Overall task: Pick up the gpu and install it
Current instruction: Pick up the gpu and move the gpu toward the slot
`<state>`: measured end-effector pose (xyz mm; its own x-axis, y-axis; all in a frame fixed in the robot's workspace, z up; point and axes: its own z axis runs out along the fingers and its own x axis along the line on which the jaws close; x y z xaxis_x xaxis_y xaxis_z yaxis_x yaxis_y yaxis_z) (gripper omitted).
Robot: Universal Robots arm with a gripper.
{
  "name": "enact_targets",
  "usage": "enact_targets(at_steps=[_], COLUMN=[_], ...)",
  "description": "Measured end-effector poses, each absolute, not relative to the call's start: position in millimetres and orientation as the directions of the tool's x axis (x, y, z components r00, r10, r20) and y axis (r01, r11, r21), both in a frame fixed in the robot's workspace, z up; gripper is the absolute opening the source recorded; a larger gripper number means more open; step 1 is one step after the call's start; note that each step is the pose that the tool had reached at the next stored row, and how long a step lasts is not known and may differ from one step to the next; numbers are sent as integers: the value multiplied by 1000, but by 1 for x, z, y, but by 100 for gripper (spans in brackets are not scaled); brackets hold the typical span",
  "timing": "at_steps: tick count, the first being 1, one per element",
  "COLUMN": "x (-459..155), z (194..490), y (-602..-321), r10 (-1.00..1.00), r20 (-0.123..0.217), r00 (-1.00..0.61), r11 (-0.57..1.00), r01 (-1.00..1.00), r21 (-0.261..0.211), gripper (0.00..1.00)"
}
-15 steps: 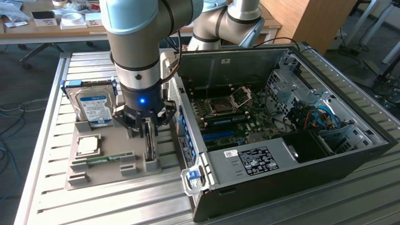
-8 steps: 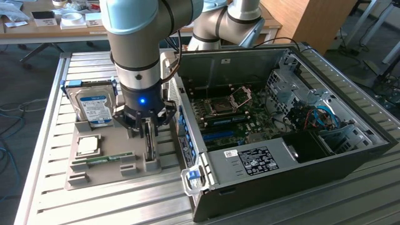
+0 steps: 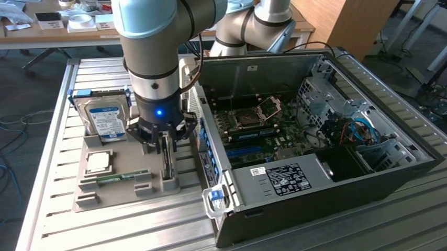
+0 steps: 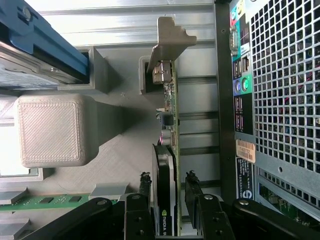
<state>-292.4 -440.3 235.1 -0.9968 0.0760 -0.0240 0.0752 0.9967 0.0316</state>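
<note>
Wrist view: my gripper (image 4: 168,177) straddles the gpu (image 4: 164,165), jaws apart, nothing gripped yet, and it stands on edge in its gray tray (image 4: 115,150), uninstalled.

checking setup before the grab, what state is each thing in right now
gripper: open, fingers on either side of the gpu, a gap on each side
gpu: standing on edge in a slot of the tray, not lifted
hard drive: upright in its holder
memory stick: lying flat in its slot
processor chip: lying flat
computer case: on its side, panel off, inside exposed
</note>
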Motion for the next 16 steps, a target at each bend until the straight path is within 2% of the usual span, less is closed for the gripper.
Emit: enact_targets(at_steps=[1,2,9,11,16], x=[-292,-292,-292,-292,-292], z=[235,235,235,235,235], y=[-440,-440,-440,-440,-440], r10=[76,76,76,76,76], r20=[-24,-24,-24,-24,-24], r00=[-997,-997,-997,-997,-997], r11=[997,997,997,997,997], r01=[75,75,75,75,75], r21=[32,32,32,32,32], gripper=[40,33,33,27,27])
